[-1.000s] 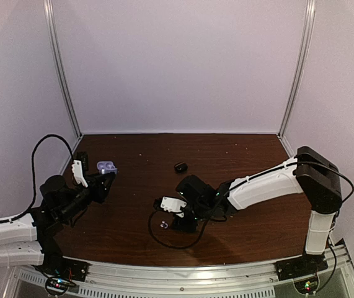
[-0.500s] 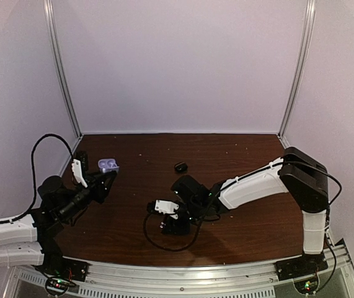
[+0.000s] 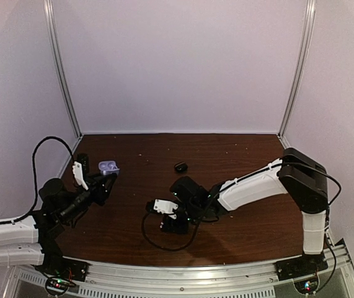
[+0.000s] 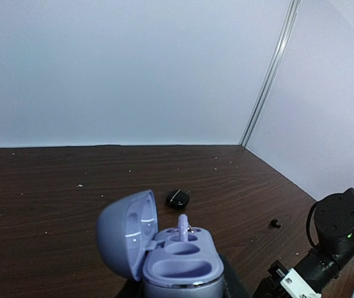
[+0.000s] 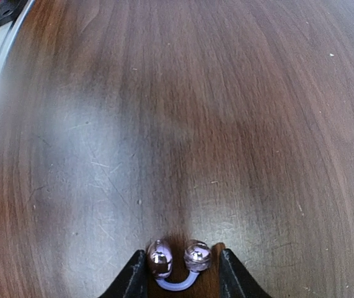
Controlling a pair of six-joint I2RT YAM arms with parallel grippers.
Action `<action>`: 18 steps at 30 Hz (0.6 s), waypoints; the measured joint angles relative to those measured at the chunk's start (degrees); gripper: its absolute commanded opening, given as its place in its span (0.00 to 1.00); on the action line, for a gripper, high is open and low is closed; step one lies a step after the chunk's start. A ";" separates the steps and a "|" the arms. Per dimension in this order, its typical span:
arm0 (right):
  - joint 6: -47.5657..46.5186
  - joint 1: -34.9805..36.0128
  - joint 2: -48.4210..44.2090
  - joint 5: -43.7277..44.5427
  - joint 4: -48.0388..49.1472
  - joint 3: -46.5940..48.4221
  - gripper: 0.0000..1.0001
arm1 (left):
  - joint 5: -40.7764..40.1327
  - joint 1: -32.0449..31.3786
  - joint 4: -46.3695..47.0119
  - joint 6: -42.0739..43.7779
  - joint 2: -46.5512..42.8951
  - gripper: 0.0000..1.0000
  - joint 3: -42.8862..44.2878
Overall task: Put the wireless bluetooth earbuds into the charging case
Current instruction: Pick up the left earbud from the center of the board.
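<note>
On the far left of my overhead feed, the left arm (image 3: 22, 233) reaches up along the wall with a black cable (image 3: 40, 155) looped above it. The left jaws are clenched on the lavender charging case (image 4: 180, 267), held clear of the counter (image 3: 251, 155). From the wrist camera I see the case open, its lid (image 4: 126, 233) tipped back to the left. The near socket is bare, and a slim lavender stem (image 4: 183, 223) stands upright in the far one; I cannot tell what it is.

Beyond the case a small black rounded piece (image 4: 177, 198) lies alone on the counter. It carries a pale mark too small for me to read. Further right is a tiny black bit (image 4: 276, 223) I cannot identify.

Toward the middle, the right arm (image 3: 257, 183) stretches low across the counter. The right jaws are released, straddling one shiny lavender-silver clip-style earbud that lies on the wood. A pale loop (image 5: 177, 285) curves between its two rounded ends. The left finger (image 5: 136, 276) sits right against one end, while a sliver of wood shows beside the right finger (image 5: 229, 276). The earbud lies near the front middle of the counter, well apart from the case.

The counter is dark brown wood grain, finely scratched and dotted with pale specks. Pale lilac-white walls close it in, with aluminium posts (image 3: 62, 68) in the back corners and a metal rail (image 3: 183, 270) along the near edge.
</note>
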 measured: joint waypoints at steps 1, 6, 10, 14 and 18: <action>0.13 0.04 0.02 0.28 0.07 0.00 0.35 | 0.00 0.00 0.28 0.09 0.04 0.00 -0.11; 0.50 0.22 0.11 1.66 0.46 -0.02 0.31 | 0.00 0.00 1.09 0.68 0.04 0.00 -0.74; 1.03 0.26 0.11 2.38 0.63 -0.07 0.28 | 0.02 0.00 3.13 1.90 0.33 0.00 -1.81; 2.40 0.22 -0.07 2.86 0.55 -0.09 0.25 | 0.57 0.00 5.81 4.31 2.62 0.00 -2.21; 5.05 -0.33 -1.57 2.91 -0.72 -0.44 0.24 | 1.27 0.00 9.22 7.58 6.03 0.00 -2.23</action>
